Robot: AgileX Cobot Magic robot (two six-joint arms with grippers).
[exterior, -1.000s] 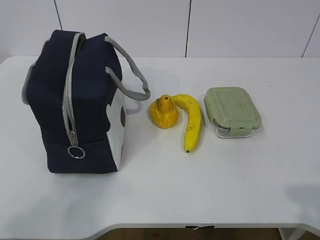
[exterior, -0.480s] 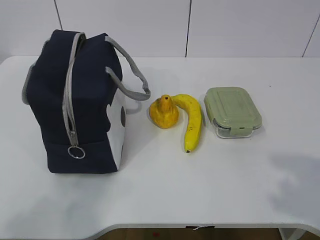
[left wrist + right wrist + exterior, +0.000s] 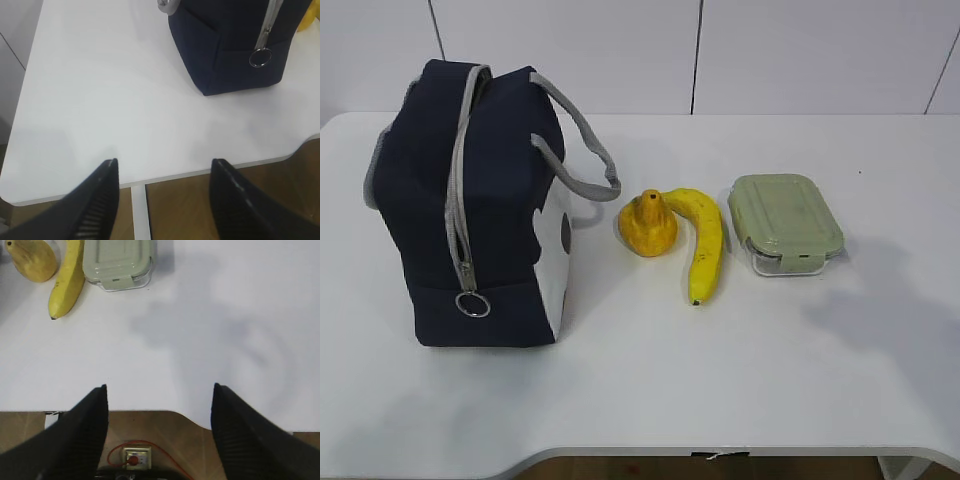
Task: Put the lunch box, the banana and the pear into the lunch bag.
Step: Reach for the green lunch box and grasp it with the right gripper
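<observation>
So far nothing of the task had been done, as far as the pictures showed. Nearest, at the front edge of the worktop (image 3: pixel 650 400), both arms hung back from the things. The left pincer (image 3: pixel 164 172) had its jaws standing apart with nothing between them, hovering over the worktop's near edge, well short of the lunch bag (image 3: pixel 235 45). The right pincer (image 3: pixel 157 400) was likewise spread and empty, also over the near edge, with the food well apart from it farther up the worktop. Neither arm showed in the exterior view; only a faint shadow lay on the worktop at the right.

Farther in, the lunch bag (image 3: pixel 470 210) stood upright on the left of the worktop, its grey zipper (image 3: pixel 460 190) running down the side facing the camera with the ring pull (image 3: pixel 472 304) near the bottom. The zipper looked undone, so I judged that the bag was already open for things to go in.

To the right of the bag lay the three things in a row, all outside it. The pear (image 3: pixel 648 224) sat nearest the bag, the banana (image 3: pixel 704 245) lay just beside it, its curved upper end touching or nearly touching the pear, and the lunch box (image 3: pixel 784 222) rested to the banana's right with its green lid on.

All three placements were left.
</observation>
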